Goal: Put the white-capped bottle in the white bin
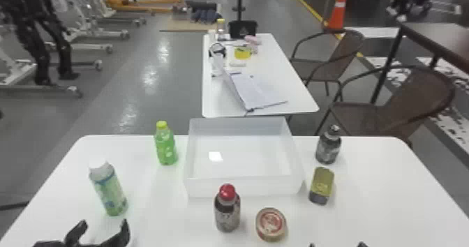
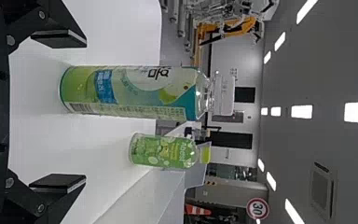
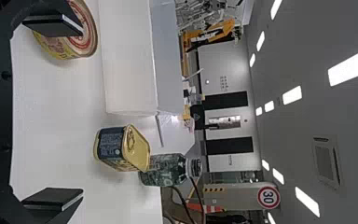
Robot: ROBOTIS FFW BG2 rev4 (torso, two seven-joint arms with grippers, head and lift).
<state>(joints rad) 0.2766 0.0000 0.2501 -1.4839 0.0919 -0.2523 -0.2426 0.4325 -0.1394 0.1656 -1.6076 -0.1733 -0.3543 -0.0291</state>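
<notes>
The white-capped bottle [image 1: 110, 190], pale green with a blue band, stands upright at the table's left, apart from the white bin [image 1: 244, 187] in the middle. Just nearer than the bottle is my left gripper [image 1: 103, 230], its two fingers spread. In the left wrist view, the bottle [image 2: 130, 92] stands beyond the open left gripper [image 2: 60, 112], in line with the gap and untouched. At the near edge, right of centre, the fingertips of my right gripper [image 1: 337, 245] show; the right wrist view has this gripper [image 3: 53, 114] open with nothing between its fingers.
A green bottle [image 1: 166, 146] stands left of the bin. In front are a red-capped bottle [image 1: 227, 211] and a round tin [image 1: 271, 224]. To the bin's right are a yellow can [image 1: 321, 186] and a dark bottle [image 1: 328, 147]. Another table [image 1: 293, 85] stands behind.
</notes>
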